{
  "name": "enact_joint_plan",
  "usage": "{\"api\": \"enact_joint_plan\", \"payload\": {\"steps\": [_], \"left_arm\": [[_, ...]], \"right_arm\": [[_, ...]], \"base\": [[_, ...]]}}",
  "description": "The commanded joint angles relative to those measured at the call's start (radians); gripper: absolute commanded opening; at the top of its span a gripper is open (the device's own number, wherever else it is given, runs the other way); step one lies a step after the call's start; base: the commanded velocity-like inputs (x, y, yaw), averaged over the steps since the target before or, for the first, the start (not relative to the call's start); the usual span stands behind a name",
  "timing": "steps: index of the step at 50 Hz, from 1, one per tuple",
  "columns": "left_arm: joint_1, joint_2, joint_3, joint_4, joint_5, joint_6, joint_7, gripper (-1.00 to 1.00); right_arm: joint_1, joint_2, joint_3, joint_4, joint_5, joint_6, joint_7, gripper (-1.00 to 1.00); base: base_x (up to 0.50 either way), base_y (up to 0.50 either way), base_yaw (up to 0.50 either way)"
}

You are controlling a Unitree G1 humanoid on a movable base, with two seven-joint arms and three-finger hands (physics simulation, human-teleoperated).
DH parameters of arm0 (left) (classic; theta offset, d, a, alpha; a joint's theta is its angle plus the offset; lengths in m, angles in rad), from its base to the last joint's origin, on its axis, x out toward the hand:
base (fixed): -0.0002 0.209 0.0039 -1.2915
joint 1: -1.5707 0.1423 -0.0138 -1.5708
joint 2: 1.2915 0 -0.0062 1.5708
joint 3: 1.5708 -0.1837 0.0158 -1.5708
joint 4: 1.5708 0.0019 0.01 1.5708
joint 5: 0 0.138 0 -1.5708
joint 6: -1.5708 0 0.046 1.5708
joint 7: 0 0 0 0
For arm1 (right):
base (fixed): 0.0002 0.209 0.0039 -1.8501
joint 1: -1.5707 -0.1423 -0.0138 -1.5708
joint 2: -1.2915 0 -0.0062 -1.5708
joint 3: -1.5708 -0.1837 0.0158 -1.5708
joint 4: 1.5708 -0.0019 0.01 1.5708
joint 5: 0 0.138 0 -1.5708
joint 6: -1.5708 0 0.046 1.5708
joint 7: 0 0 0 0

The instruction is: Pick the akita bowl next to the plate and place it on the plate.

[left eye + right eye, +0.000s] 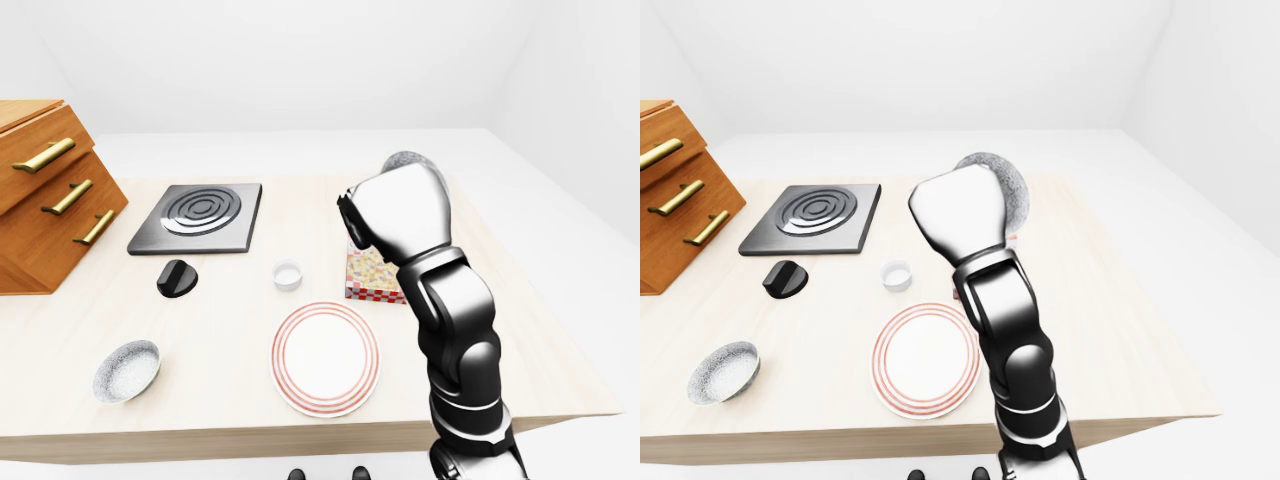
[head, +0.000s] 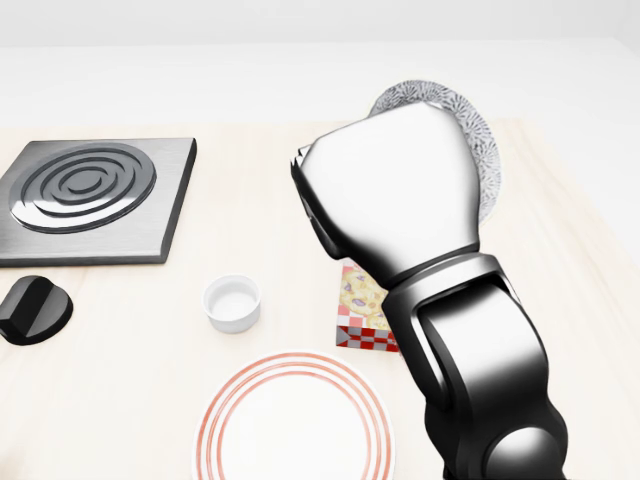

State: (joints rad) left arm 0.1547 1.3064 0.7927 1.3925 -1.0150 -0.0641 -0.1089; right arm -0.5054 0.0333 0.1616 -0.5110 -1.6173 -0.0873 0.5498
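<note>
Placement looks to be the step in hand: the akita bowl [image 2: 438, 95] shows as a speckled grey disc peeking out from behind the right hand [image 2: 385, 195], up off the bench [image 2: 100, 400] and over the cookie box [image 2: 360, 310] in the head view, tipped on edge rather than level. The back of the hand faces the cameras, so its fingers are hidden and I cannot tell whether they pinch the rim or are spread; the bowl hanging there suggests a grip, but that is only a judgement. The left hand is out of view. The red-ringed plate [image 2: 212, 425] lies bare at the bottom of the head view, down and left of the hand, with a small white ramekin [image 2: 232, 302] just beside its upper left edge and the cookie box near its upper right. To do this well, the hand should travel left and down, high enough to pass over the box, then turn the bowl level before descent, since a tilted bowl is likely to land on its rim and roll. Aim for the plate's centre, lower until the base rests, and only then let go. A second speckled bowl [image 1: 126, 370] sits well apart at the left of the left-eye view and needs no attention
</note>
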Motion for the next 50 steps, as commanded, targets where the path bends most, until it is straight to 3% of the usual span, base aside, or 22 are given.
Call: {"api": "enact_joint_plan", "payload": {"steps": [1, 23, 39, 50], "left_arm": [[-0.002, -0.002, -0.001, 0.0, 0.0, -0.002, -0.001, 1.0], [0.001, 0.001, 0.001, 0.0, -0.001, 0.002, -0.003, 1.0], [-0.003, -0.003, -0.002, 0.0, 0.001, -0.001, -0.002, 1.0], [-0.004, -0.003, -0.002, 0.0, 0.001, -0.001, -0.004, 1.0]], "right_arm": [[0.085, 0.069, 0.094, 0.029, -0.174, 0.0, -0.121, -1.0], [0.225, 0.096, 0.21, 0.174, -0.238, 0.0, -0.272, -1.0], [0.277, 0.081, 0.236, 0.267, -0.259, 0.0, -0.345, -1.0], [0.338, 0.068, 0.257, 0.306, -0.188, 0.0, -0.287, -1.0]], "base": [[0.0, 0.0, 0.0], [0.0, 0.0, 0.0], [0.0, 0.0, 0.0], [0.0, 0.0, 0.0]]}}
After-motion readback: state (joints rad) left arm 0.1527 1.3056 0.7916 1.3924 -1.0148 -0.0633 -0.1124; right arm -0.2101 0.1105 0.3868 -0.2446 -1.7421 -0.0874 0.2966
